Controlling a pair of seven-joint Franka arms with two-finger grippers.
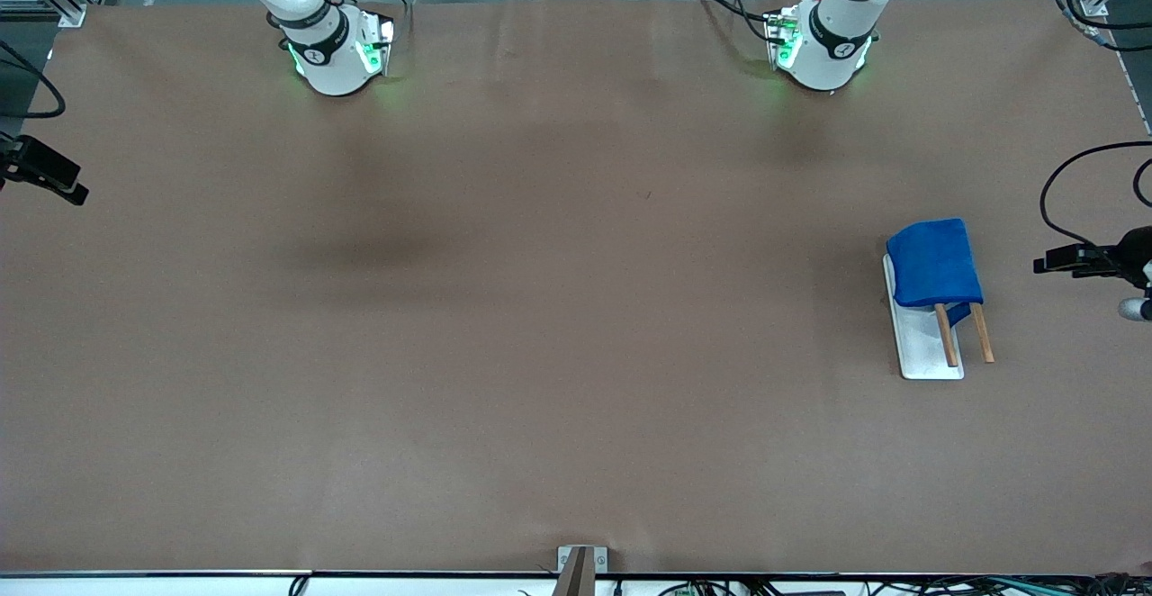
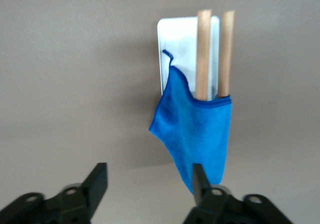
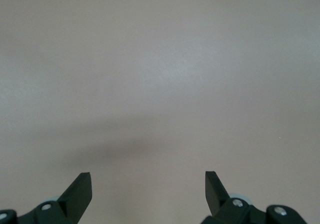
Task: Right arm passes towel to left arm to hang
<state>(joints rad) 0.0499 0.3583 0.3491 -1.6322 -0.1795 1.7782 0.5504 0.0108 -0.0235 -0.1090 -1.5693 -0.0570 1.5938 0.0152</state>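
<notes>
The blue towel point(image 1: 934, 263) hangs draped over two wooden rods point(image 1: 981, 333) of a small rack with a white base point(image 1: 922, 348), toward the left arm's end of the table. In the left wrist view the towel point(image 2: 197, 129) hangs from the rods point(image 2: 203, 54) over the white base point(image 2: 177, 39). My left gripper point(image 2: 149, 169) is open and empty, up in the air and apart from the towel. My right gripper point(image 3: 147, 176) is open and empty over bare brown table. The two arm bases point(image 1: 333, 51) point(image 1: 823, 47) and both grippers show in the front view.
My black grippers are at both ends of the table point(image 1: 40, 173) point(image 1: 1093, 258), with cables near the one at the left arm's end. A small metal bracket point(image 1: 580, 564) sits at the table edge nearest the front camera.
</notes>
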